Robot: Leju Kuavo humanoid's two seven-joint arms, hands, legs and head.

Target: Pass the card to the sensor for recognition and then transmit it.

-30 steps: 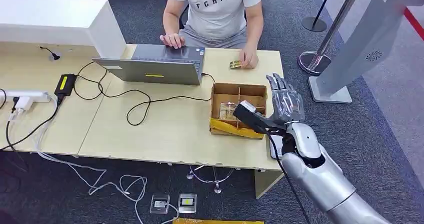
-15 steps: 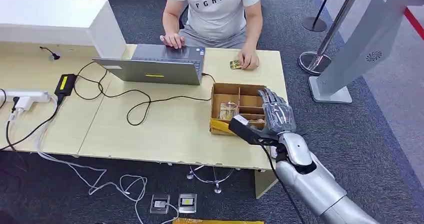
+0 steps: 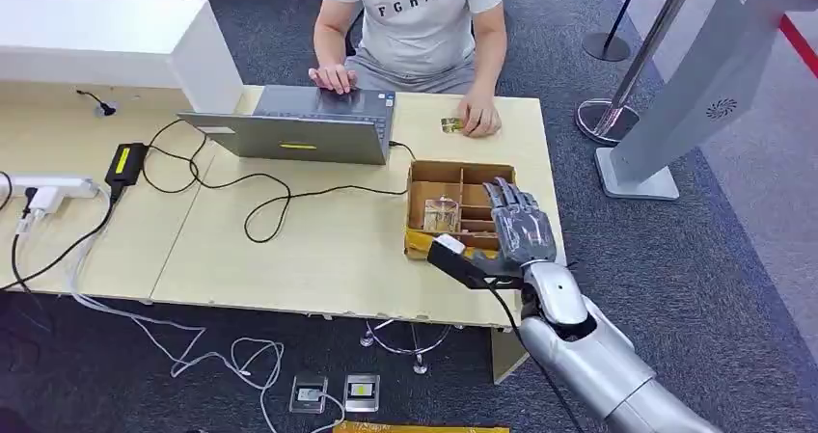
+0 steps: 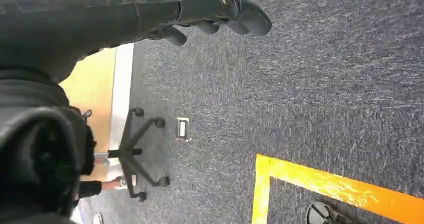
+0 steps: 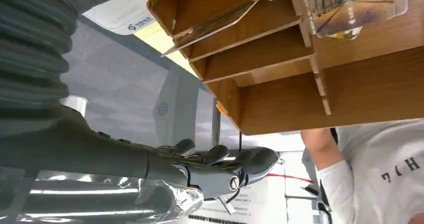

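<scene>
Your card (image 3: 442, 211) lies in the left compartment of the cardboard box (image 3: 435, 173), a printed picture face up under a clear sleeve; in the right wrist view the same card (image 5: 356, 7) shows a tree-lined scene. A second small card (image 3: 451, 124) sits on the tabletop (image 3: 318, 250) under the fingertips of the person's hand (image 3: 478, 118), well apart from the box. Your right hand (image 3: 521, 226) hovers over the right side of the box, above its narrow slots, fingers (image 3: 504, 198) extended and slightly spread, holding nothing. From the wrist camera, those fingers (image 5: 220, 159) stretch out side by side past the box's edge, not touching it. Your left hand (image 4: 220, 14) hangs by the floor, its fingers stretched out with nothing in them. The person sits across the tabletop, the other hand on a grey laptop (image 3: 299, 129). A black cable (image 3: 260, 206) loops from the laptop across the tabletop, and a tilted grey kiosk stand (image 3: 695, 86) rises from the carpet beside the right end.
</scene>
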